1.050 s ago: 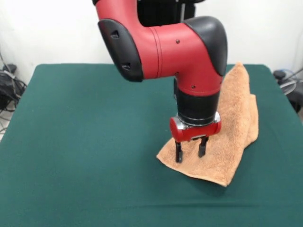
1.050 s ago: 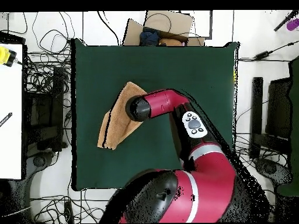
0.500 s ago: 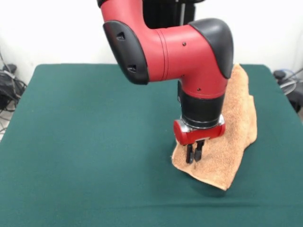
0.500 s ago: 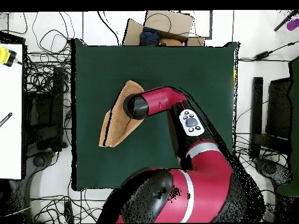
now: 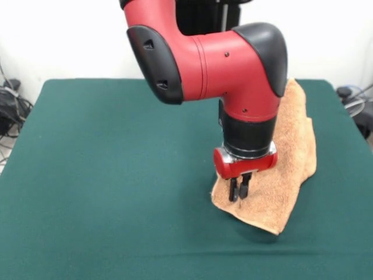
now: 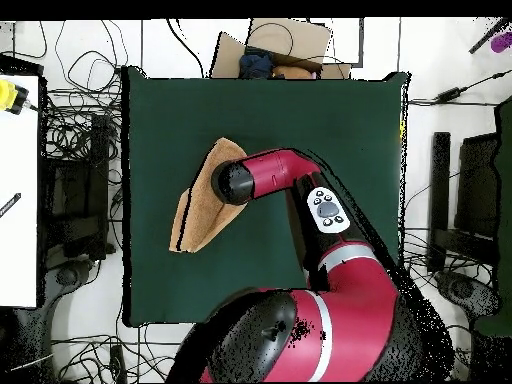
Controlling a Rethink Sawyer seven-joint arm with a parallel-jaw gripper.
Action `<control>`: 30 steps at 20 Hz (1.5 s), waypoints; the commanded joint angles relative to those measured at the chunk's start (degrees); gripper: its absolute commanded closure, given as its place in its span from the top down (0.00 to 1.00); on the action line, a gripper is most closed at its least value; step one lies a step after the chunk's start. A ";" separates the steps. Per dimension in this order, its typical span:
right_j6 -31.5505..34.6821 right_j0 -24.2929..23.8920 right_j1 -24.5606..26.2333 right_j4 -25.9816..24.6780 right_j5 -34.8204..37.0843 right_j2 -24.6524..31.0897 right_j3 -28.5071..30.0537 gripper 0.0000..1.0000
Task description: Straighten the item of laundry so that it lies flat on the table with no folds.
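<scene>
The towel [image 5: 285,169] lies folded over on itself toward the right side of the green table [image 5: 105,175], and the gripper [image 5: 239,189] has its fingers pinched together on the cloth near the near-left edge. If that pinch catches both layers, pulling would likely drag the whole towel along folded instead of opening it.

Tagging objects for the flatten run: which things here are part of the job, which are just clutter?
Job:
- towel, folded, not flat
- table
- gripper, shut on the towel's near edge

Clutter:
- cables on the floor around the table
- cardboard box beyond the table edge
</scene>
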 commanded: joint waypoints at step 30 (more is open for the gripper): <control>-31.43 -7.53 9.77 1.03 24.56 7.15 -19.27 0.00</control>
